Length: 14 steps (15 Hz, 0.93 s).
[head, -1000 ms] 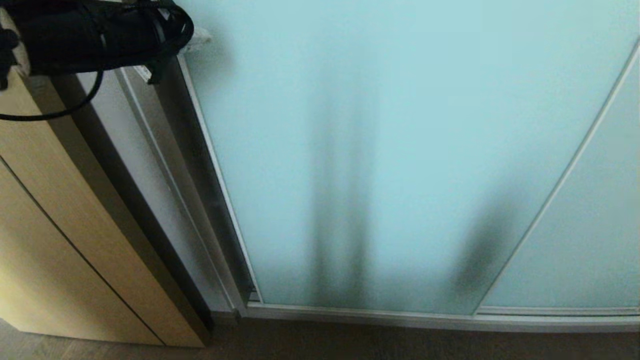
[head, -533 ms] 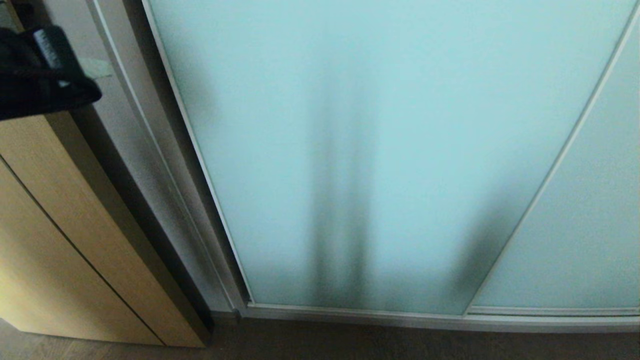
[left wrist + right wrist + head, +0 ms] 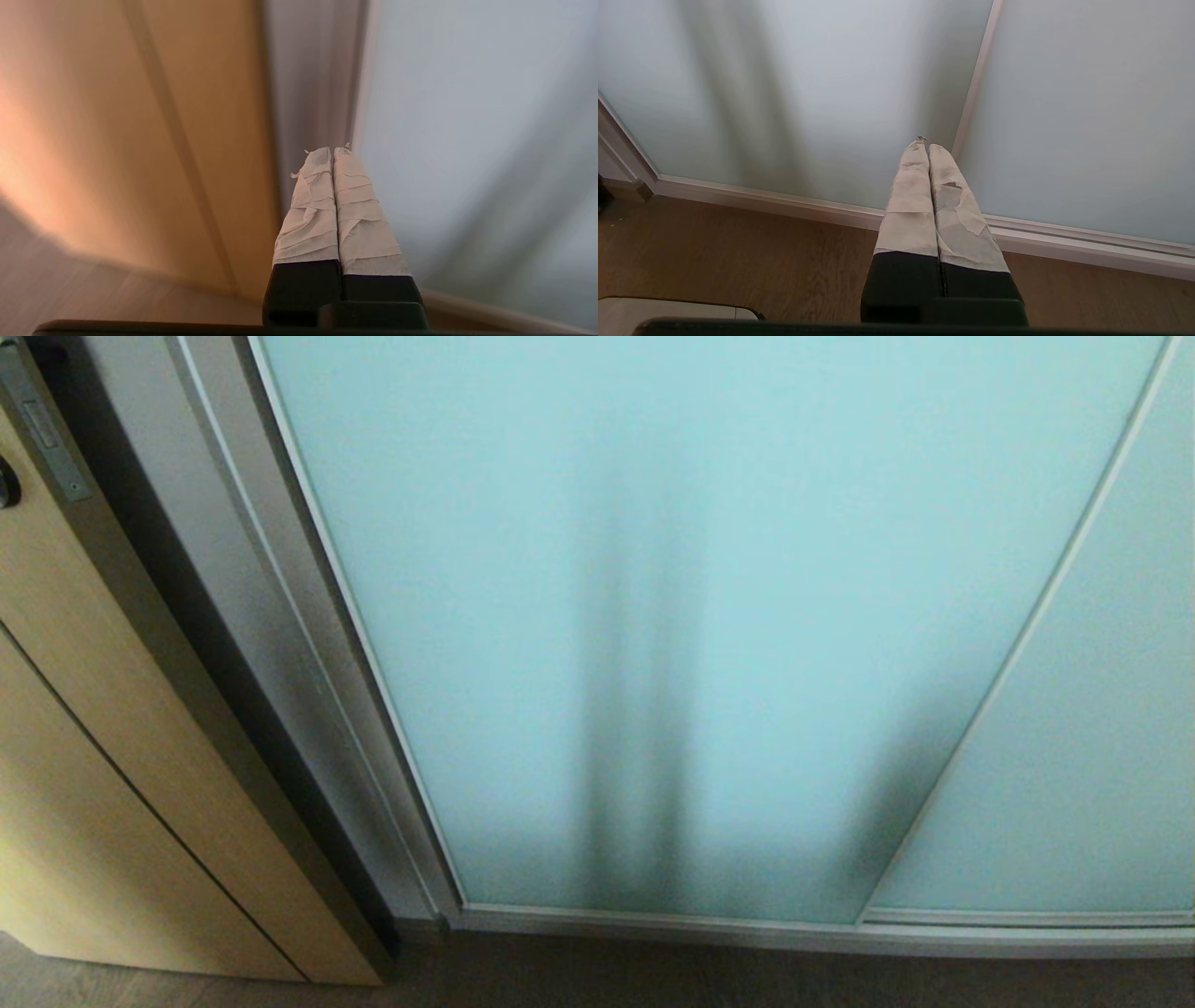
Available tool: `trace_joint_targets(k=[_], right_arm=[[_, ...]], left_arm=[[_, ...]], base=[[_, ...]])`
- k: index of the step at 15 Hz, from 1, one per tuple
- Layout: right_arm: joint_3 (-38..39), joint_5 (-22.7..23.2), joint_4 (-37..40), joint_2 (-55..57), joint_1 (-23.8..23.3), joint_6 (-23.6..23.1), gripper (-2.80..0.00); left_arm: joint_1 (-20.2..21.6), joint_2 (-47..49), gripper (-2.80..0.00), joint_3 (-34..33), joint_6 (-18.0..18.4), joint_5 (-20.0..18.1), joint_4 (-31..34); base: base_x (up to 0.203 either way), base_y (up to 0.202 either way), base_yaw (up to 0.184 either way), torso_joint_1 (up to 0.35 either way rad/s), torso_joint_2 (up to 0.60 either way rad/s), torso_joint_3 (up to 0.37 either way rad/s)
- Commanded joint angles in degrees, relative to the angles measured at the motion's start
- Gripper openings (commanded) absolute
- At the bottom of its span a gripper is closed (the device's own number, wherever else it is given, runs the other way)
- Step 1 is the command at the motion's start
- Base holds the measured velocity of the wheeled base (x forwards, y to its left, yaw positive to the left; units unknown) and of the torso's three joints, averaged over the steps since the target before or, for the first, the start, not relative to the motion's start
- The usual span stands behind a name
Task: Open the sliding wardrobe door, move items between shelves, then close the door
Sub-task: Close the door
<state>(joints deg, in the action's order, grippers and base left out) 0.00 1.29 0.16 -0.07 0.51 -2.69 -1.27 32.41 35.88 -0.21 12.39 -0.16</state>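
The tall frosted turquoise sliding wardrobe door (image 3: 653, 616) is seen closed. The left gripper (image 3: 332, 151) and right gripper (image 3: 927, 145) are both closed tight, empty.

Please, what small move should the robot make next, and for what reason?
Probably none on the wardrobe: lower the left gripper to rest like the right gripper. The sliding wardrobe door looks shut, its frame against the wardrobe's side with no gap and no shelf showing. Both grippers are closed and empty, neither touches the glass, so the task seems finished.
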Motion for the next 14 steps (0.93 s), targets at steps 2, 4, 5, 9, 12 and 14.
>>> trace_joint_targets(k=[2,4,5,9,12,14], right_arm=[[0.0,0.0,0.0,-0.1,0.0,0.0,-2.8],[0.0,0.0,0.0,-0.1,0.0,0.0,-2.8],[0.0,0.0,0.0,0.0,0.0,0.0,-2.8],[0.0,0.0,0.0,-0.1,0.0,0.0,-2.8],[0.0,0.0,0.0,0.0,0.0,0.0,-2.8],[0.0,0.0,0.0,0.0,0.0,0.0,-2.8]], left_arm=[[1.5,-19.2,-2.8,-12.4,0.5,0.5,2.1],[1.7,-25.7,-2.8,-19.0,1.4,0.1,4.4],[1.7,-28.3,-2.8,-22.3,1.7,-0.1,4.9],[1.8,-32.2,-2.8,-32.3,4.0,-4.6,3.7],[1.8,-32.2,-2.8,-32.3,8.9,-6.6,4.1],[1.8,-32.3,-2.8,-32.3,9.1,-6.8,4.0]], base=[[0.0,0.0,0.0,0.0,0.0,0.0],[0.0,0.0,0.0,0.0,0.0,0.0],[0.0,0.0,0.0,0.0,0.0,0.0],[0.0,0.0,0.0,0.0,0.0,0.0],[0.0,0.0,0.0,0.0,0.0,0.0],[0.0,0.0,0.0,0.0,0.0,0.0]])
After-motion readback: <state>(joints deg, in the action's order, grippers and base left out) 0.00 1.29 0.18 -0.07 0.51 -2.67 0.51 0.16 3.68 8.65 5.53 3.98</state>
